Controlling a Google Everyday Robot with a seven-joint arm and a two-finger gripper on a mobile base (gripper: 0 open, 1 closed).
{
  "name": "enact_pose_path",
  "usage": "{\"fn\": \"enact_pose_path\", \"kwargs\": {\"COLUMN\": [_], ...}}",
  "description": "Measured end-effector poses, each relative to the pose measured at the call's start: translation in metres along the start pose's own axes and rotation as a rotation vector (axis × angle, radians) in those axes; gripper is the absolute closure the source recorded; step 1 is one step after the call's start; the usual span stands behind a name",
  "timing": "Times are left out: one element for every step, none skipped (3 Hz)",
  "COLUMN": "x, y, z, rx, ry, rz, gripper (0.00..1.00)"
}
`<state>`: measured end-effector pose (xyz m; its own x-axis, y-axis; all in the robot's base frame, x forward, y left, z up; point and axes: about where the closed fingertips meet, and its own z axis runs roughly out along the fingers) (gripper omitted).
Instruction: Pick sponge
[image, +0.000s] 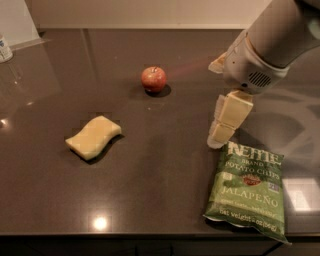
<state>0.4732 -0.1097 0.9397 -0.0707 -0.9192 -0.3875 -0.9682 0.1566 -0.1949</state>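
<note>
The sponge (93, 137), a pale yellow flat foam block with wavy sides, lies on the dark countertop (160, 180) at the left of centre. My gripper (216, 104) hangs over the counter at the right, well to the right of the sponge and just above the chip bag's top edge. It is open and empty. One pale segmented finger (227, 119) points down toward the counter; the other finger (218, 64) shows partly behind the white wrist.
A red apple (153, 79) stands behind and between the sponge and the gripper. A green Kettle jalapeño chip bag (248, 189) lies at the front right near the counter's edge. A white bottle (4, 48) stands at the far left.
</note>
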Motion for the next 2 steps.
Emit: {"fn": "enact_pose_path", "kwargs": {"x": [-0.035, -0.066], "y": [-0.001, -0.002], "z": [0.033, 0.065], "rx": [-0.032, -0.079], "ry": [-0.080, -0.152], "rz": [-0.041, -0.064], "gripper": [0.00, 0.00]}}
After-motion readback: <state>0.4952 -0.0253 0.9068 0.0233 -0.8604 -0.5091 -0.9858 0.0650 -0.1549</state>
